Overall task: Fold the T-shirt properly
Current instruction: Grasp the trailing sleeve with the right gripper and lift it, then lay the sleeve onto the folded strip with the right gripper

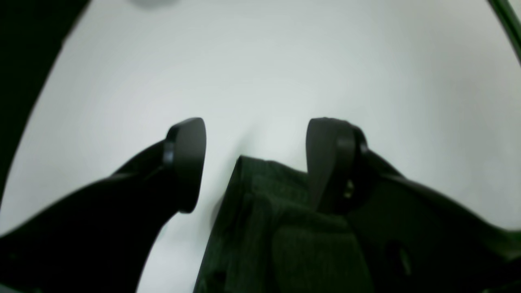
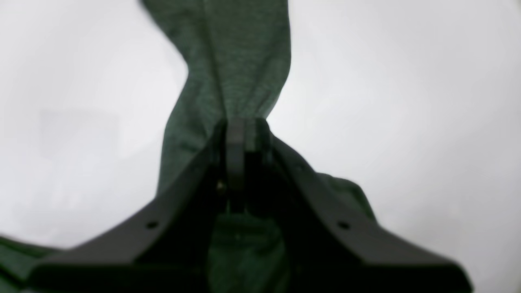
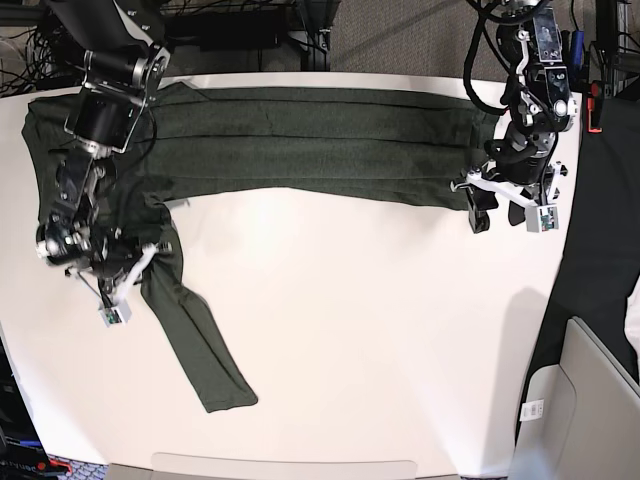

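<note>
Close to me, one long sleeve [image 3: 195,345] of the T-shirt [image 3: 320,145] hangs down over the white table [image 3: 380,340], with its cuff at the near end. The right gripper [image 3: 118,268] sits at the top of that sleeve. Its jaws are pinched tight on a bunch of the green cloth, and the sleeve runs away from them in the right wrist view. So I think this sleeve is just about to be folded in.

Further back, the rest of the shirt lies in a long flat band across the far side of the table. It looks partly folded lengthwise already. The sleeve and the end folds are still to do, I would say.

At the far right end, the left gripper [image 3: 510,205] sits over the edge of the cloth. Its jaws stand wide apart and hold nothing.

I cannot see the collar. The right arm hides the shirt's left end. Both wrist views are blurry, so I cannot count the layers.
</note>
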Robot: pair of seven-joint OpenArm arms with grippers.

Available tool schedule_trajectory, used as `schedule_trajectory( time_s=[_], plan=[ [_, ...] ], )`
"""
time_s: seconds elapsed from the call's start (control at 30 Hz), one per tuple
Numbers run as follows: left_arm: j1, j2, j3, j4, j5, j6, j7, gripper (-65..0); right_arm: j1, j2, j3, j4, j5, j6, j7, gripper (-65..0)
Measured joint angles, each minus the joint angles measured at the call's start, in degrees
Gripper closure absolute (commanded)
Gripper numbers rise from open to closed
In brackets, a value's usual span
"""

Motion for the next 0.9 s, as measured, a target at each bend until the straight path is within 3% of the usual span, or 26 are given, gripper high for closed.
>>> schedule_trajectory(
  time_s=[0.13,0.23,0.37,0.5,0.63,0.9],
  plan=[
    [0.07,-0.04,0.0,0.02,0.0,0.04,-0.5,-37.9,-4.94,-0.33,0.02,8.52,7.26,0.0,-6.86,-2.0],
    [0.0,0.0,0.0,0.02,0.0,0.02,-0.55,-37.9,-8.02,-0.02,-2.89,14.03,12.98,-0.09,-9.05,-2.0],
    [0.0,0.13,0.0,0.02,0.0,0.02,-0.57,-37.9,-14.86,-0.28,-5.46,22.62,19.78,0.42,-9.42,-2.0],
    [0.04,0.13,-0.04,0.02,0.0,0.13,-0.52,-37.9,-21.38,-0.13,-8.15,29.68,20.57,0.0,-10.45,-2.0],
    [0.02,0.15,-0.04,0.0,0.04,0.26,-0.52,-37.9,-26.21,-0.5,-10.01,36.33,26.01,0.33,-9.81,-2.0],
    [0.11,0.13,-0.04,-0.09,0.0,0.2,-0.52,-37.9,-28.72,0.15,-9.6,38.88,36.15,0.22,-11.45,-2.1]
  ],
)
